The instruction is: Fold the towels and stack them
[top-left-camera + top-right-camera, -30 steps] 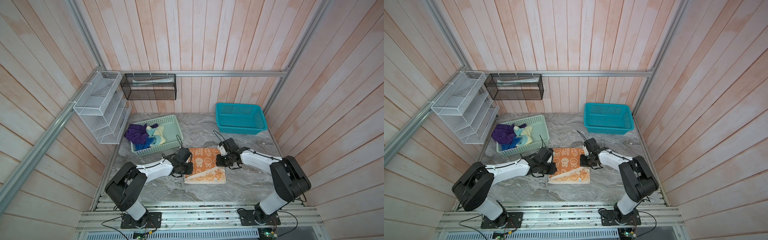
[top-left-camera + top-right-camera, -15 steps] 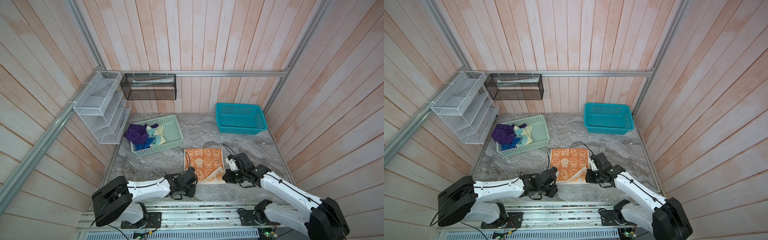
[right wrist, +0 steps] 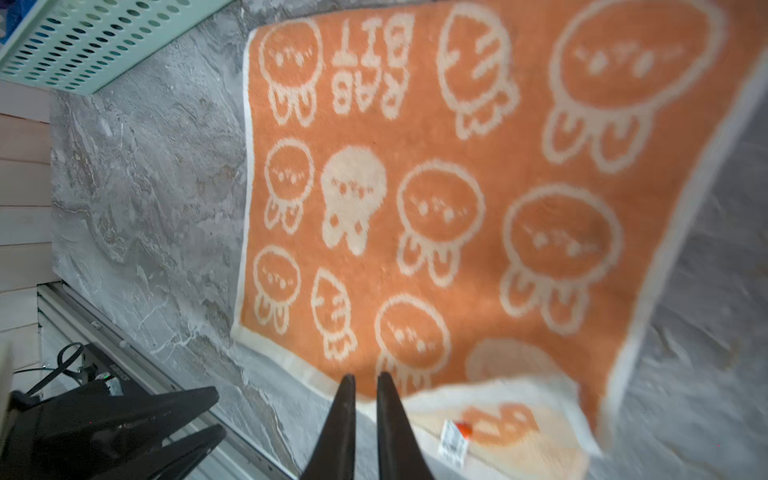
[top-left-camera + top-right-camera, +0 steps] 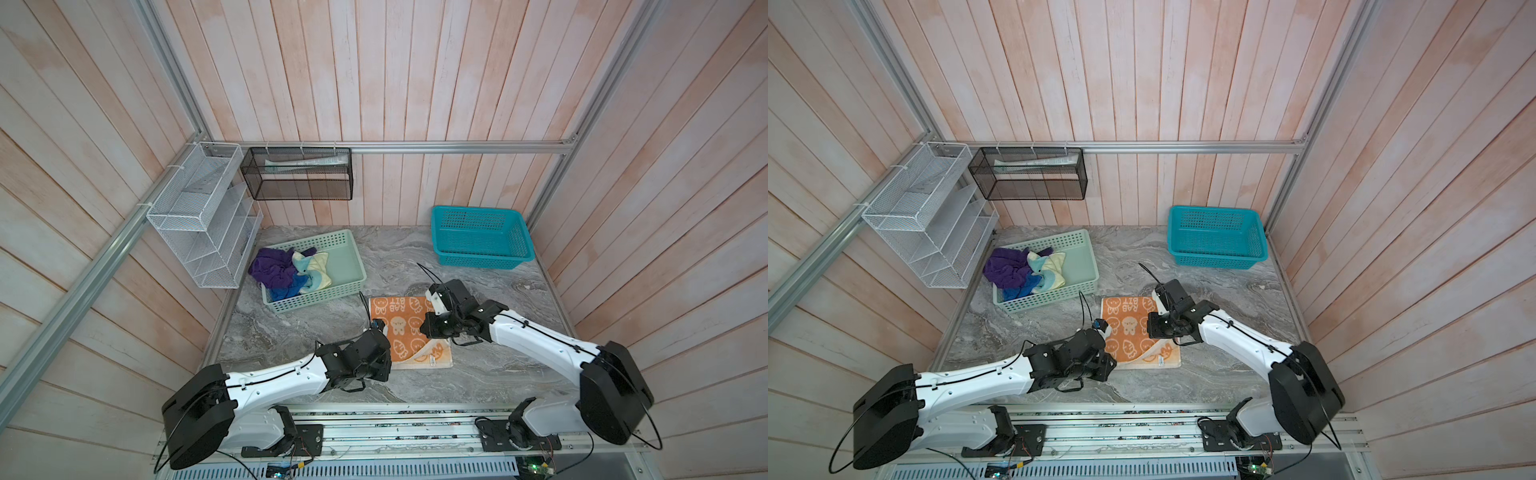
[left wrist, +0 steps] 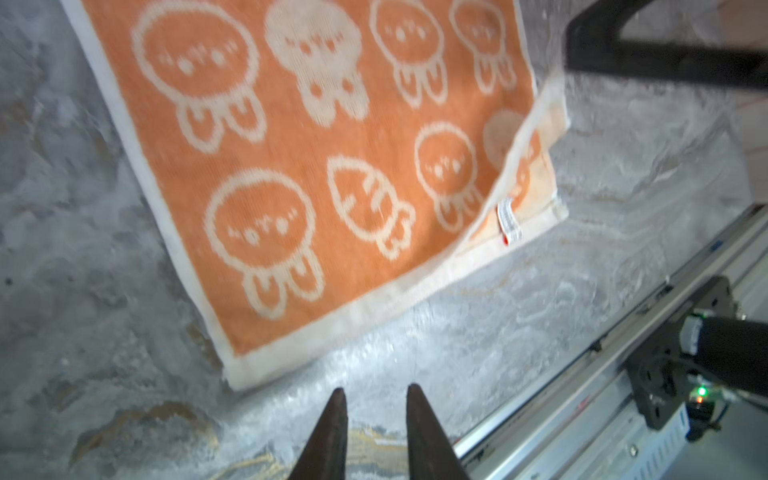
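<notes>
The orange towel (image 4: pixel 405 328) (image 4: pixel 1129 328) with cartoon faces lies flat mid-table, its near right corner turned back over a paler layer (image 5: pixel 536 195). My left gripper (image 4: pixel 384 370) (image 5: pixel 376 388) sits just off the towel's near left corner, open and empty. My right gripper (image 4: pixel 424 330) (image 3: pixel 365 376) hovers over the towel's right side, its jaws a narrow gap apart with nothing in them. A purple towel (image 4: pixel 270 270), a blue towel (image 4: pixel 291 289) and a teal and pale-yellow towel (image 4: pixel 311 270) lie bunched in the mint-green basket (image 4: pixel 353 266).
A teal basket (image 4: pixel 482 237) stands at the back right. On the left wall hangs a white wire rack (image 4: pixel 199 220), and on the back wall a black mesh tray (image 4: pixel 297 178). The metal rail (image 4: pixel 395 415) runs along the table's front edge, close to my left gripper.
Both grippers came from the towel's sides toward the front edge. The right one then parted its jaws, let go of the towel and moved back over it. The left gripper stays at the near corner.
</notes>
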